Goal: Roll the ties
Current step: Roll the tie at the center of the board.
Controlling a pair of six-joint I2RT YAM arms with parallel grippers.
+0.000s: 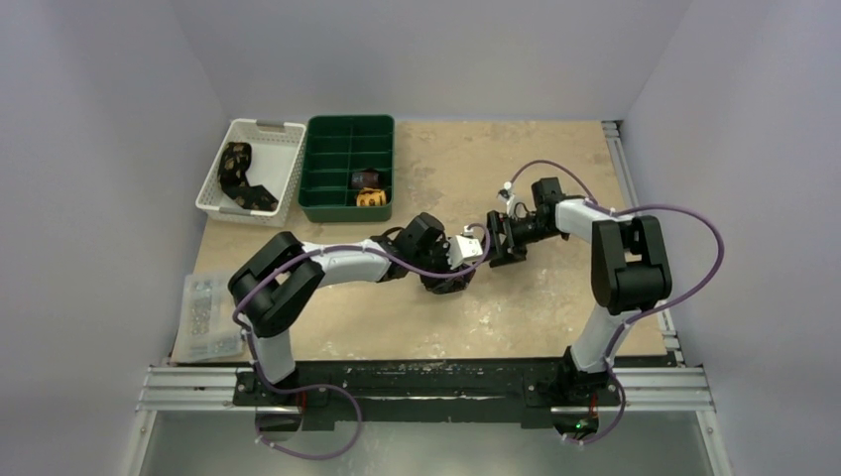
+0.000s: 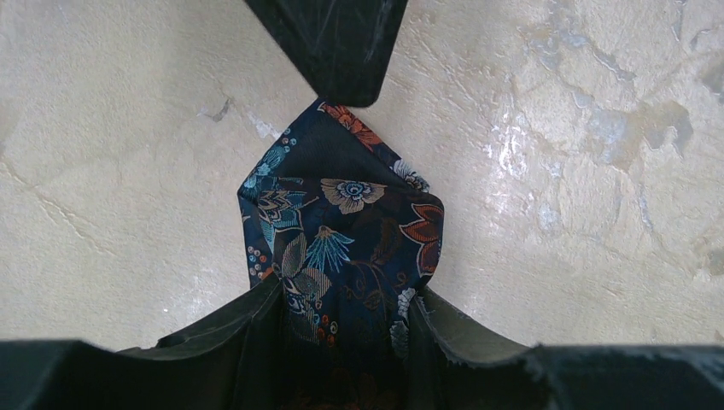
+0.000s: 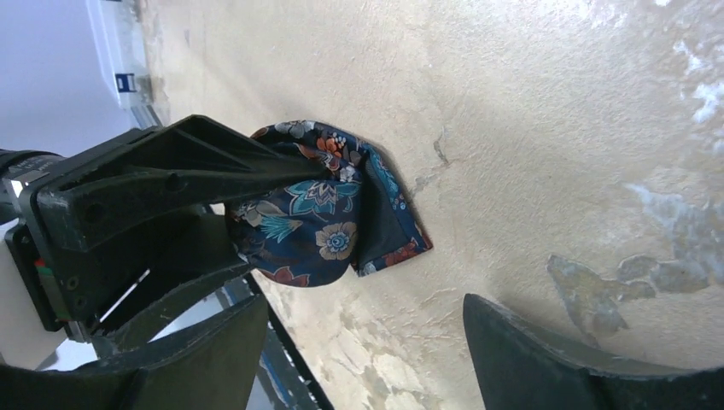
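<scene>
Navy tie [image 2: 341,222]: rolled into a compact bundle with the floral print outward and one pointed corner sticking out. It is near the middle of the desk [image 1: 555,297], between my two tools. I cannot tell whether it rests on the surface or hangs just above it.
Left tool [image 2: 344,307]: clamped on the roll from both sides, so the bundle is pinched between its fingers.
Right tool [image 3: 363,342]: jaws spread wide and holding nothing, just beside the roll. One fingertip meets the protruding corner in the left wrist view, but I cannot say whether it presses on it.
Green tray [image 1: 347,129]: at the far left of the desk, with two rolled ties [image 1: 368,188] in the compartments at its near right corner and other compartments showing bare.
White basket [image 1: 281,164]: left of the tray, with unrolled ties [image 1: 238,174] lying in it.
Step in hand: as I judge it, this tie's rolling is still going on and my left tool alone carries the bundle.
Next move: I should close the right tool on the roll before I open the left, so the coil does not spring open. Once the rolling is done, I lift and carry the roll to a free tray compartment.
Risk: the loose corner may snag on a divider.
</scene>
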